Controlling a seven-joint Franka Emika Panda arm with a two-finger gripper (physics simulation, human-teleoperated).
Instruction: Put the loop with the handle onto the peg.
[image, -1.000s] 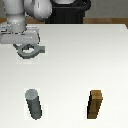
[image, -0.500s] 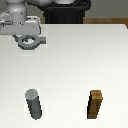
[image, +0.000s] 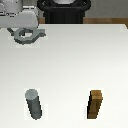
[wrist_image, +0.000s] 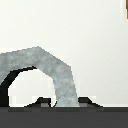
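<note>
currently you see the gripper (image: 24, 29) with fingers clamped on the loop with the handle (image: 27, 36), well apart from the peg (image: 33, 104) and the brown block (image: 96, 104).

The exterior view looks down from high across the white bench (image: 75, 65), while the wrist view hangs very near the grey loop (wrist_image: 55, 70), which both views share.

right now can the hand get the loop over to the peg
Probably yes. The hand holds the loop with the handle at the table's far side; the peg stands alone, with bare table between and the brown block well aside.
</note>
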